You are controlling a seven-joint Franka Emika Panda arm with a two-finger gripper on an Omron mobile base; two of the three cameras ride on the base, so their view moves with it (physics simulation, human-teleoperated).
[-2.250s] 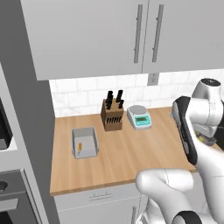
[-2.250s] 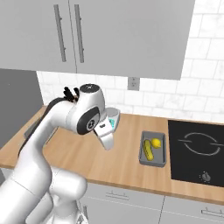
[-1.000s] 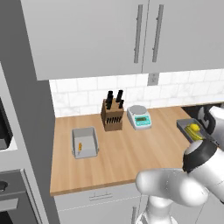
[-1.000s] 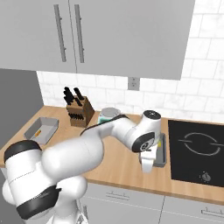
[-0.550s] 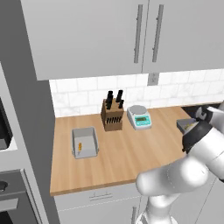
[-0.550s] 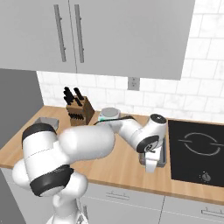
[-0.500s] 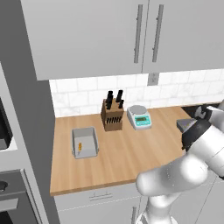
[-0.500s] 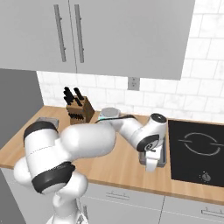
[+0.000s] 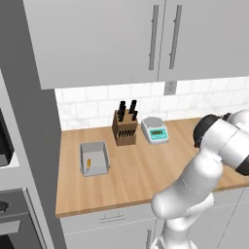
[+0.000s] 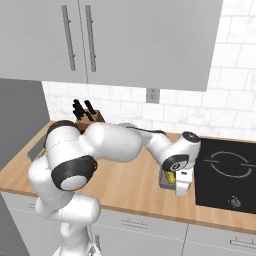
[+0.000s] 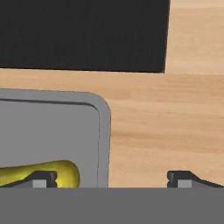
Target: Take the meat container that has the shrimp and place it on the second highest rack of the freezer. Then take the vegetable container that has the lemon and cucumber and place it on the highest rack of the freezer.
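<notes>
Hand view: the gripper (image 11: 111, 177) hangs low over the wooden counter (image 11: 166, 127) with its two dark tips spread wide, one on each side of the rim of the dark-grey tray (image 11: 103, 131). One tip sits inside the tray, just in front of a yellowish-green piece (the cucumber (image 11: 39, 173), as far as I can tell), and the other is out over bare wood. Nothing is pinched between them. The black cooktop (image 11: 83, 33) lies beyond the tray.

From the right base camera, the white arm reaches across the counter and bends down at the dark-grey tray (image 10: 165, 181), which sits just beside the cooktop (image 10: 227, 175); a bit of yellow shows in it under the hand.

From the left base camera, the small light-grey tray (image 9: 93, 158) rests well apart on the counter's left part, with the tiny orange shrimp (image 9: 88, 162) inside. A knife block (image 9: 124, 129) and a kitchen scale (image 9: 155, 130) stand against the tiled wall.
</notes>
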